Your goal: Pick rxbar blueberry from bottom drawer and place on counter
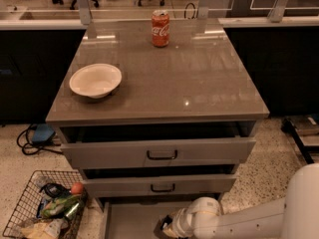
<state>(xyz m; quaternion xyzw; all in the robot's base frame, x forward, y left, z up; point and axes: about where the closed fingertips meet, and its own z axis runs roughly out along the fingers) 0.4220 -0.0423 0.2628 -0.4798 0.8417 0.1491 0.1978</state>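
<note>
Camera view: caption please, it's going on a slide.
Robot hand reaches into the open bottom drawer; a Coca-Cola can and white bowl sit on the counter.
</note>
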